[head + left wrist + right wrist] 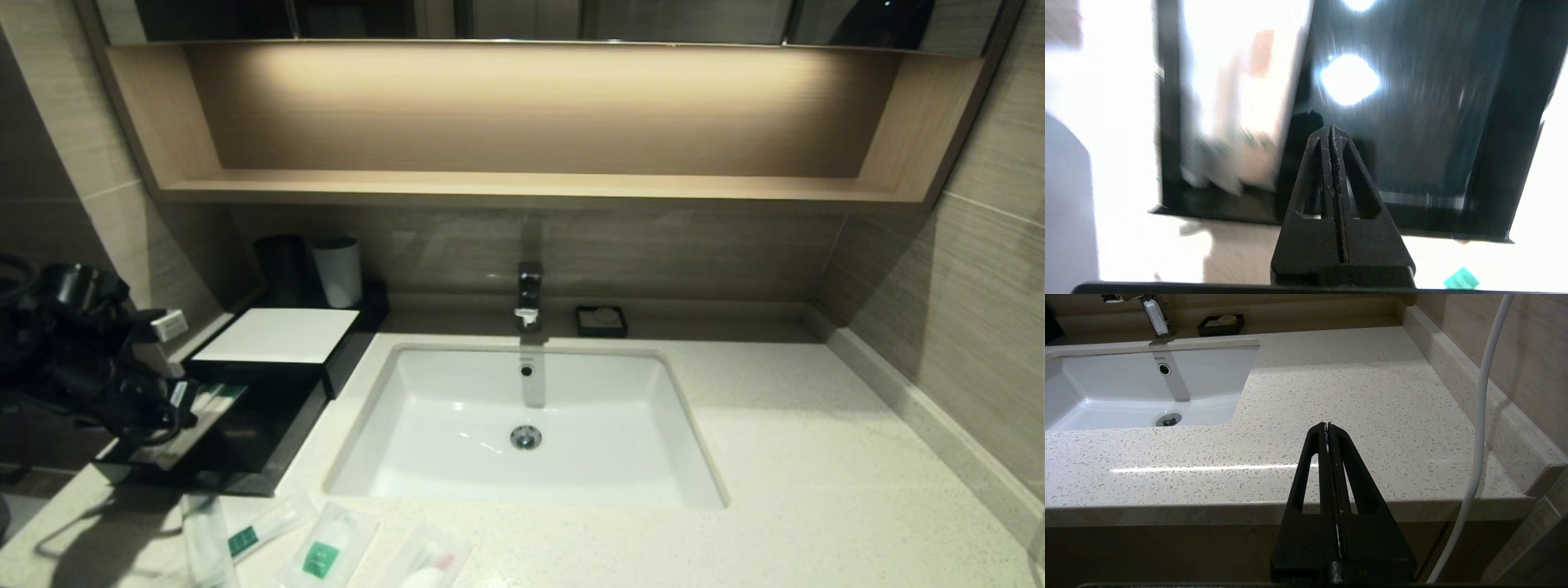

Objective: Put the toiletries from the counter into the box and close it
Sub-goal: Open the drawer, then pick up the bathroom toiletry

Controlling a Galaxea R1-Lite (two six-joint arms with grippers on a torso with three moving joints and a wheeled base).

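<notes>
The black box with a white top panel stands at the left of the counter. Its black drawer is pulled out toward me. Several clear-wrapped packets lie in the drawer's left side and also show in the left wrist view. My left gripper hovers over the drawer, shut and empty. On the counter's front edge lie two toothbrush packs, a green-label sachet and a packet with a pink-red mark. My right gripper is shut and empty above the counter's front right.
The white sink with its faucet sits in the middle. A black tumbler and a white tumbler stand behind the box. A small black dish is behind the sink. A white cable hangs beside my right gripper.
</notes>
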